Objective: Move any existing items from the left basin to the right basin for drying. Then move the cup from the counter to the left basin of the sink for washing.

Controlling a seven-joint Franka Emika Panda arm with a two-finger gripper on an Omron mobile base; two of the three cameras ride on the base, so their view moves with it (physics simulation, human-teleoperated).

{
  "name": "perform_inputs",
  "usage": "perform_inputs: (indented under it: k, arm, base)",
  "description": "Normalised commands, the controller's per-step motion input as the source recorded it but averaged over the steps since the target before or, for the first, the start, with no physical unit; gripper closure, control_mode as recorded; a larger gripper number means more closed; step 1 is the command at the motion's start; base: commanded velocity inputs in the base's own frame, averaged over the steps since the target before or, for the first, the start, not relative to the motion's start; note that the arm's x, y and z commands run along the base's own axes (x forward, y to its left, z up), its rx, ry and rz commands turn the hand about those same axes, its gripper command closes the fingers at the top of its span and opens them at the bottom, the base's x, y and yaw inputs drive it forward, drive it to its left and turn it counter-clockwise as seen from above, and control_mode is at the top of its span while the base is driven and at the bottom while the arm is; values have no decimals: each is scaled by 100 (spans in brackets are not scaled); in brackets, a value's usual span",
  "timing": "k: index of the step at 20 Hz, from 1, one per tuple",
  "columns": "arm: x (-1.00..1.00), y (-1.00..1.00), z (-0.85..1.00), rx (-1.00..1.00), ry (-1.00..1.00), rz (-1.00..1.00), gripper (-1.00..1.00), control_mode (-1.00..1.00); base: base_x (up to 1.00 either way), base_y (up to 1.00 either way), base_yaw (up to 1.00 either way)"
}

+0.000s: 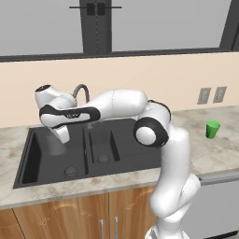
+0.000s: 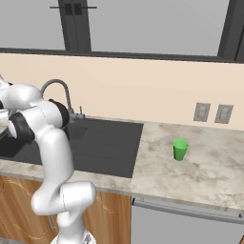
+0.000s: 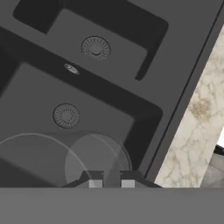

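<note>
A faint see-through glass hangs over the wide left basin of the dark sink. My gripper points down onto it. In the hand view the glass shows as pale rings, and its wall runs between the two fingertips of my gripper, which is shut on it. The left basin's drain lies beneath, and the narrow right basin is beyond the divider. The green cup stands upright on the beige counter, far right of the sink.
A grey gooseneck tap rises behind the sink, close to my forearm. The ribbed drainboard lies between the basins and the cup. Two wall sockets sit on the backsplash. Wooden cabinets run below.
</note>
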Motion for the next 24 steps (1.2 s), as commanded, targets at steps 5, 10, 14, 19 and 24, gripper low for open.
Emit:
perform_inputs:
  k: [5, 10, 14, 19, 24]
  arm:
    - [-31, -19, 19, -2, -4, -7, 100, -100]
    - [-27, -26, 21, 0, -3, -6, 100, -100]
    - [-29, -24, 17, 0, -3, -6, 100, -100]
    - [-31, -24, 14, 0, -4, -6, 100, -100]
    - [-29, -22, 10, 0, -5, -6, 100, -100]
  base:
    - [0, 0, 0]
    - [0, 0, 0]
    - [0, 0, 0]
    - [0, 0, 0]
    - [0, 0, 0]
